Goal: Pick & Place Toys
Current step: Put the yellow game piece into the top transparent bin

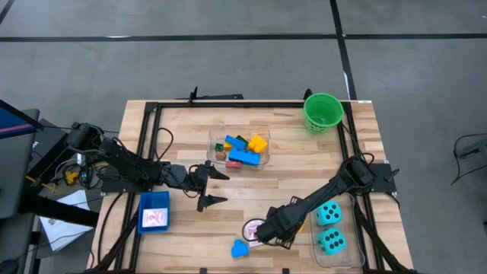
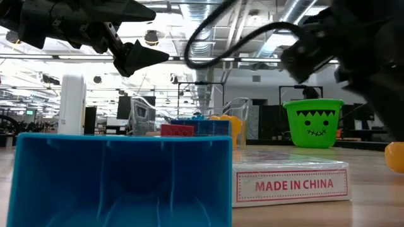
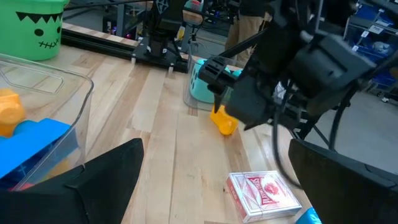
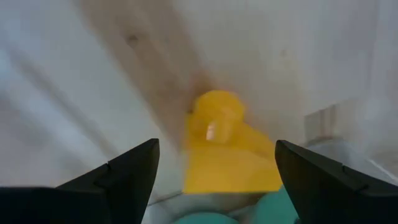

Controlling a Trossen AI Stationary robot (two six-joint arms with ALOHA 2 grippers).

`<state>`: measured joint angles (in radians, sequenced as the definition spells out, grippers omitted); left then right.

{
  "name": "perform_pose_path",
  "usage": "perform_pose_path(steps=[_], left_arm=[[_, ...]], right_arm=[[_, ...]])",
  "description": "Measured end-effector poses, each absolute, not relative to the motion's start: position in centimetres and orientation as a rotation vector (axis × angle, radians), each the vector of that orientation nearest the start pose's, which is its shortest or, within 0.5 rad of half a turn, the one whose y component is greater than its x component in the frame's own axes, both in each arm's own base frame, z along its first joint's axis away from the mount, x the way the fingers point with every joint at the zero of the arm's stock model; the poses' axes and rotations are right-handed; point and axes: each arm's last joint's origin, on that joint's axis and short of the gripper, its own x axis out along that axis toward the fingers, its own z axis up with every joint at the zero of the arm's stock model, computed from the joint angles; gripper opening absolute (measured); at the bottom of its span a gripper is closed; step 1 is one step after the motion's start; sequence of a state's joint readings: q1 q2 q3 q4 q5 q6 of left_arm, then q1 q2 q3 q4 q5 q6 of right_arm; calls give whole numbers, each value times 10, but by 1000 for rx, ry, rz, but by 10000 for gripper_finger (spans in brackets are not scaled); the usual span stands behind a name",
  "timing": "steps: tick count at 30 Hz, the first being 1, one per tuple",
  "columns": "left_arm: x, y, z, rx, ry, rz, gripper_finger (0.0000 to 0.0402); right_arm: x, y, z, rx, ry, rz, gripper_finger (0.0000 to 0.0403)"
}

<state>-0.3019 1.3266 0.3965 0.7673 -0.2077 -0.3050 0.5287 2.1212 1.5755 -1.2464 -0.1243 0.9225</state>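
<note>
The right gripper (image 1: 262, 234) is hovering low near the table's front edge, its fingers (image 4: 127, 171) spreading wide over a yellow brick (image 4: 227, 149) lying between them on the wood. A card pack (image 3: 262, 195) is resting just at its 9 o'clock, a blue toy (image 1: 240, 248) at 7 o'clock. Two teal dice (image 1: 329, 227) are sitting in a clear tub at 3 o'clock. The left gripper (image 1: 211, 186) is waiting, spread wide and holding nothing, at 10 o'clock, below the tub of bricks (image 1: 242, 148).

Wooden table (image 1: 289, 175), clear tubs (image 1: 242, 148), green bucket (image 1: 323, 112), blue tray (image 1: 154, 211)
</note>
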Motion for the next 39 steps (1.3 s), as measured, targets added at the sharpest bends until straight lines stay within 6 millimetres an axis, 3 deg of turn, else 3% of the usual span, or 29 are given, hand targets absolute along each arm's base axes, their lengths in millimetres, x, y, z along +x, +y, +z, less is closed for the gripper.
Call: perform_pose_path(steps=[23,39], left_arm=[[236,-67,184,-263,166,-70,398],[236,-67,184,-264,167,-70,398]], right_arm=[[330,191,149,285,1807,-352,308],[331,196,149,331,1782,-371,224]])
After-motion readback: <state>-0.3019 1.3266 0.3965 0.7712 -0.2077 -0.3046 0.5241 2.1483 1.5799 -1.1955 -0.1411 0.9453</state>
